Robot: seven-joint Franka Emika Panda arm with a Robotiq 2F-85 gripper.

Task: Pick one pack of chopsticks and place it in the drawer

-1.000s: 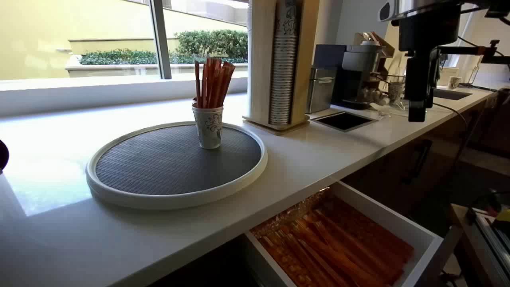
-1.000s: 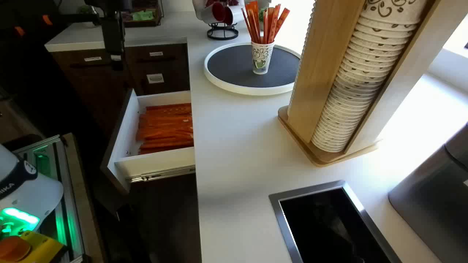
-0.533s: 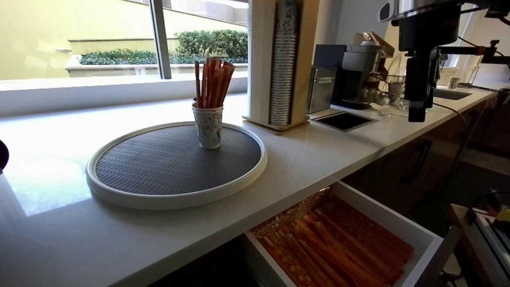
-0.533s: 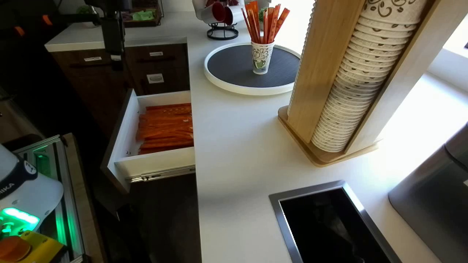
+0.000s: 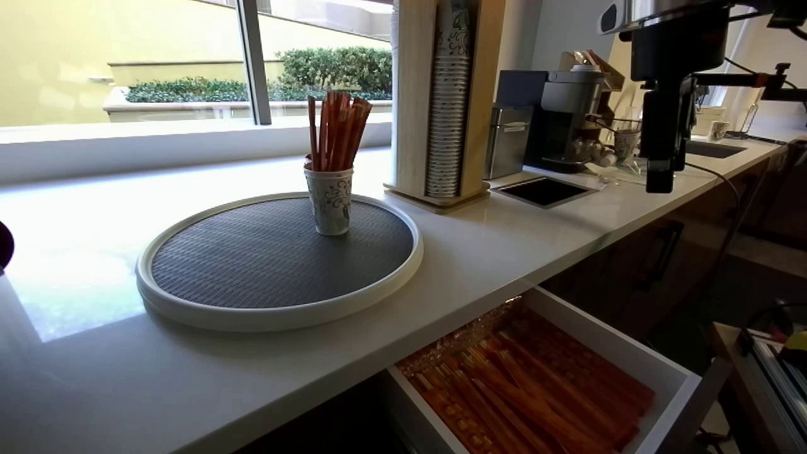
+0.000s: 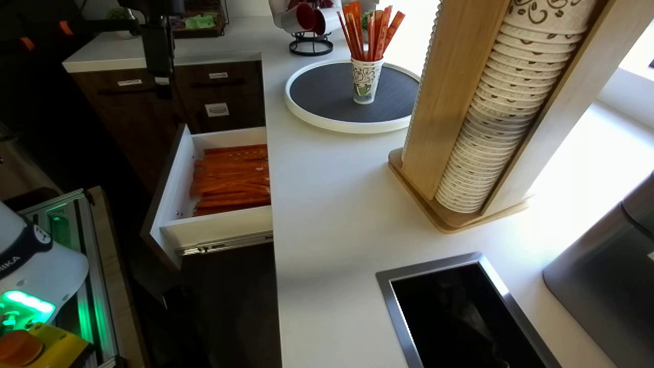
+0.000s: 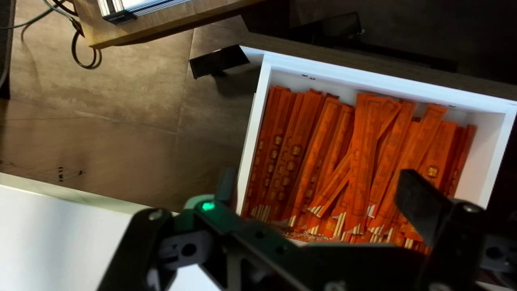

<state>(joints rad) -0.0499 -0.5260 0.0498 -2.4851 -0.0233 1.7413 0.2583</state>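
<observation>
In an exterior view the drawer (image 5: 618,347) runs off the frame's bottom; I can't name the dark thing (image 5: 5,246) cut off at far left. In an exterior view the cup rack (image 6: 454,102), cropped at the top, hides the right end of the round tray (image 6: 352,126). In the wrist view the gripper (image 7: 319,178) covers most of the drawer's lower edge; markings on the chopstick packs (image 7: 361,149) are too small to read.

There is one open drawer (image 6: 219,230), one round tray (image 5: 252,265) and chopstick packs (image 7: 361,157) beyond counting.
</observation>
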